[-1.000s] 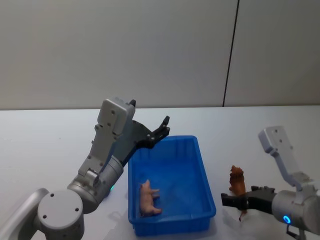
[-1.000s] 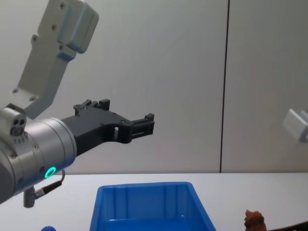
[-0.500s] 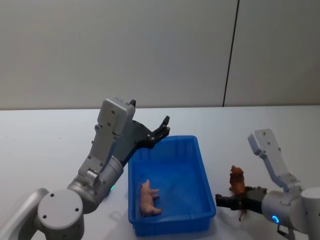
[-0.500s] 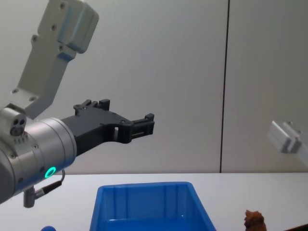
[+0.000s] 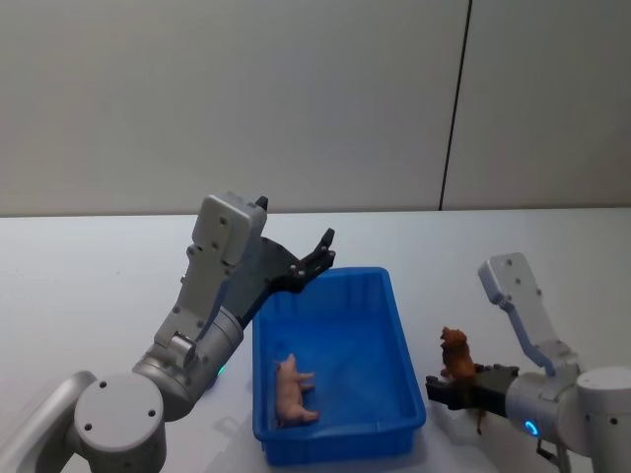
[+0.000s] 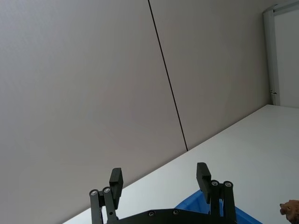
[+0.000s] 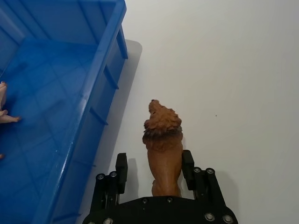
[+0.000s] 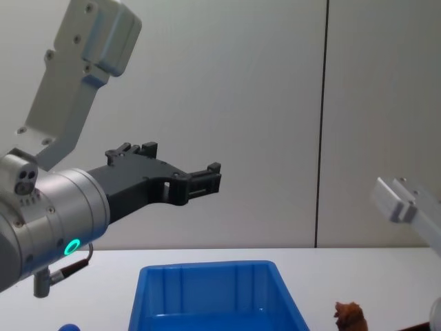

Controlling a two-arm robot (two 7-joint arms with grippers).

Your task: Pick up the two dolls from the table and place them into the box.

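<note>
Item: white table (image 5: 79, 266). Blue box (image 5: 335, 443) at centre of table, pink pig doll (image 5: 293, 389) lying inside on its floor. Raised over box's far left corner: left gripper (image 5: 323, 248), fingers spread apart, empty. Just right of box: right gripper (image 7: 154, 163), closing around reddish-brown doll (image 7: 162, 135).
</note>
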